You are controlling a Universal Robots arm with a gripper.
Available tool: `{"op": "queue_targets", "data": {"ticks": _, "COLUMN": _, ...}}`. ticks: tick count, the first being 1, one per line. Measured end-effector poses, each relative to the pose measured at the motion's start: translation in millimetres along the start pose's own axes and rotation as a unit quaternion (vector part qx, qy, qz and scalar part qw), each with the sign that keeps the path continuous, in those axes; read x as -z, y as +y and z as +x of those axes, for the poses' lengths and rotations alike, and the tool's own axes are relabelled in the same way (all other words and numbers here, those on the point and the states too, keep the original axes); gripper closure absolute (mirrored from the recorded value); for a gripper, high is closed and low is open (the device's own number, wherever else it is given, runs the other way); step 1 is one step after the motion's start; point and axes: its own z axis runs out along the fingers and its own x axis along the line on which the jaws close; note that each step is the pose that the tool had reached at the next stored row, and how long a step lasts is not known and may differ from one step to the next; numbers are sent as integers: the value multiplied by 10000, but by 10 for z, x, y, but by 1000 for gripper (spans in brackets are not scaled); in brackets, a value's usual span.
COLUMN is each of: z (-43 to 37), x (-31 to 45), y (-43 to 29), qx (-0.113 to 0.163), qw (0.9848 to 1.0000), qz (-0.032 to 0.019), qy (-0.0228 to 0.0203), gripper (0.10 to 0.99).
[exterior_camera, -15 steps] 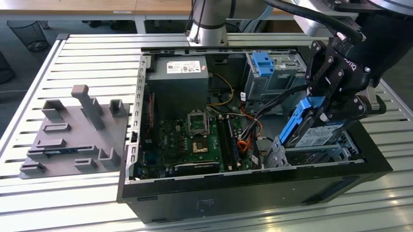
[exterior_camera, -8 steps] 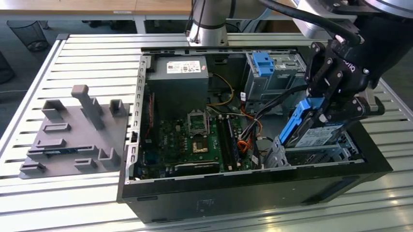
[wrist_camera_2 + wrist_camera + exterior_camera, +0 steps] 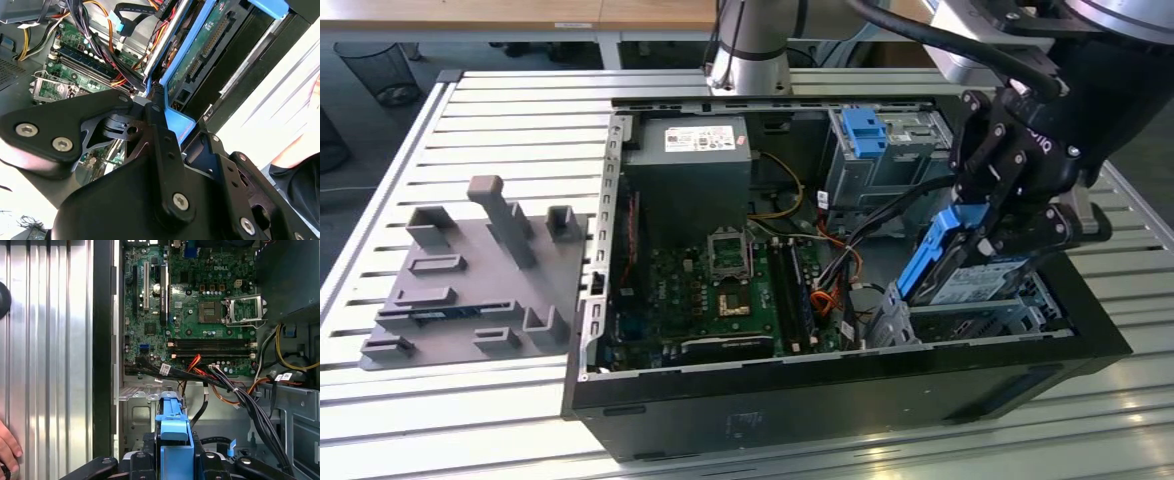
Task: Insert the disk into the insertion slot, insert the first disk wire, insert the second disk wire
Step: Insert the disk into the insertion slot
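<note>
Exterior view, read from its left to its right. A grey plastic fixture plate with upright pegs lies on the slatted aluminium table. Beside it stands an open black computer case, which holds a grey box-shaped power supply, a green motherboard and a loose bundle of black, red and orange cables. Further right, a taller grey metal cage with a blue latch occupies the far part of the case. At the exterior view's right, the black end effector is clenched on the disk, a flat rectangular silver hard drive with a white-and-blue label framed by a bright blue plastic caddy. The disk is held steeply tilted above the insertion slot, a boxy silver sheet-metal drive cage. Its lower end reaches the open top of the cage; whether it has entered cannot be told. In the first wrist view the disk stands edge-on between the clamped fingers, and a person's hand lies on the table. Judged progress: the first step is in hand but not finished, since the disk is not seated. In the second wrist view the black connector on the disk carries no cable, so both wire insertions appear to be outstanding.
</note>
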Motion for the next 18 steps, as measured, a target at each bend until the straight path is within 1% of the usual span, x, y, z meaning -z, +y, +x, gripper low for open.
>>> {"op": "queue_targets", "data": {"ticks": 18, "z": 0, "x": -58, "y": -1, "qx": 0, "qw": 10000, "qz": 0, "qy": 0, "gripper": 722}}
